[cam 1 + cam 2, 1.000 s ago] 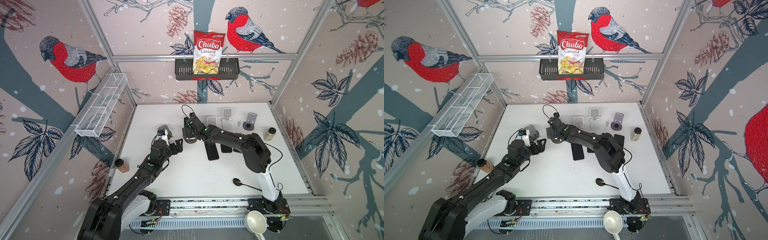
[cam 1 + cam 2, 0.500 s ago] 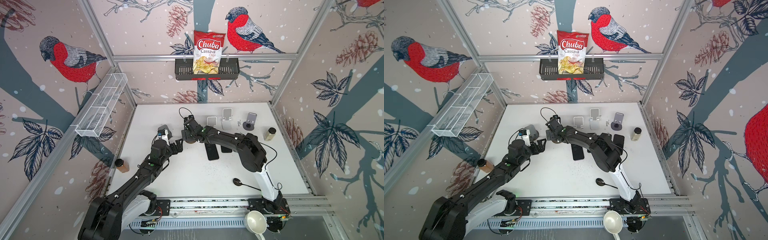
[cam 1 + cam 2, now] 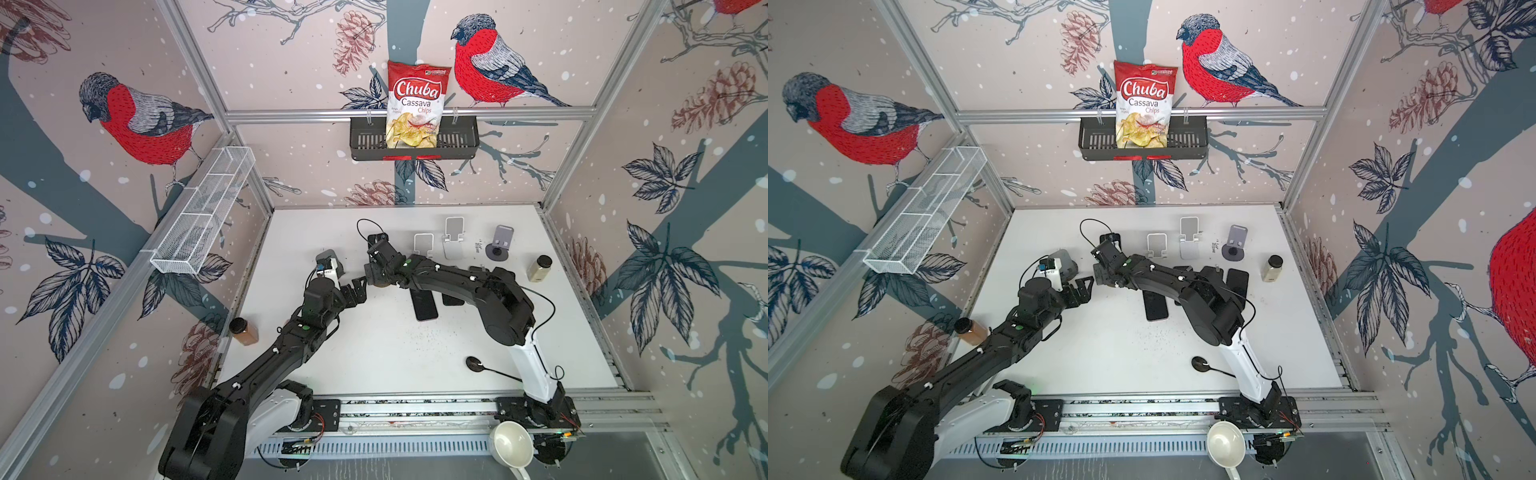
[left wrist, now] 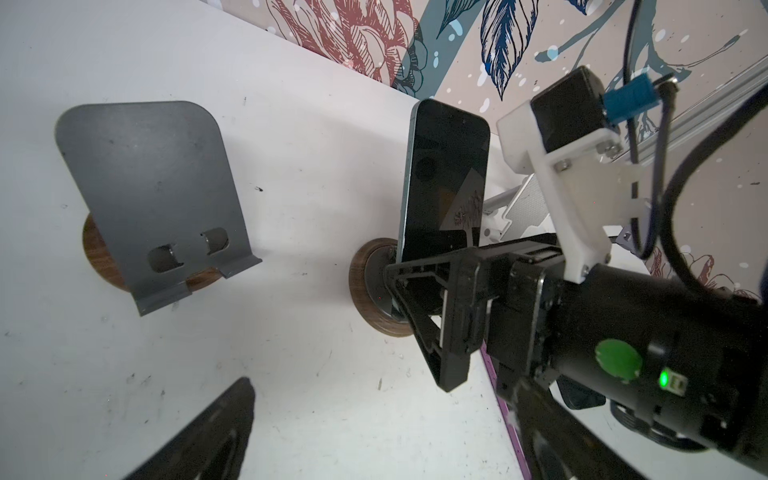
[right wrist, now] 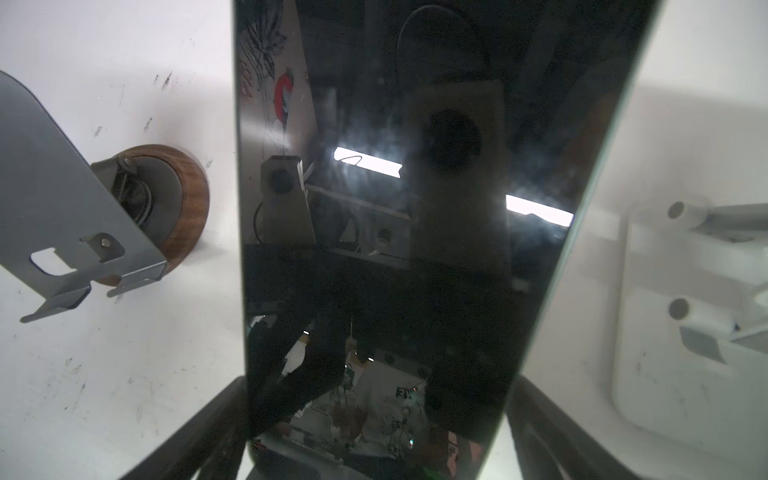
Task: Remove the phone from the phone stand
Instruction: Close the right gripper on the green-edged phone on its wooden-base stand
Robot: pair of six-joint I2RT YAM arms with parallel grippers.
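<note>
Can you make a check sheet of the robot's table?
Surface: white tabletop, scuffed, speckled.
Job's things: black phone upright on round wood-based stand.
Clutter: empty grey metal stand, two white stands, flat dark phones, black spoon, amber jar, pale jar.
Grippers: left gripper open, empty; right gripper straddles the phone's lower end, contact unclear.
Cables: black cable loops off the right wrist camera.
Surroundings: bird-print walls, red chip bag in black basket, white wire basket.

Black-and-white arms (image 3: 457, 278), black left claw (image 3: 358, 289)
</note>
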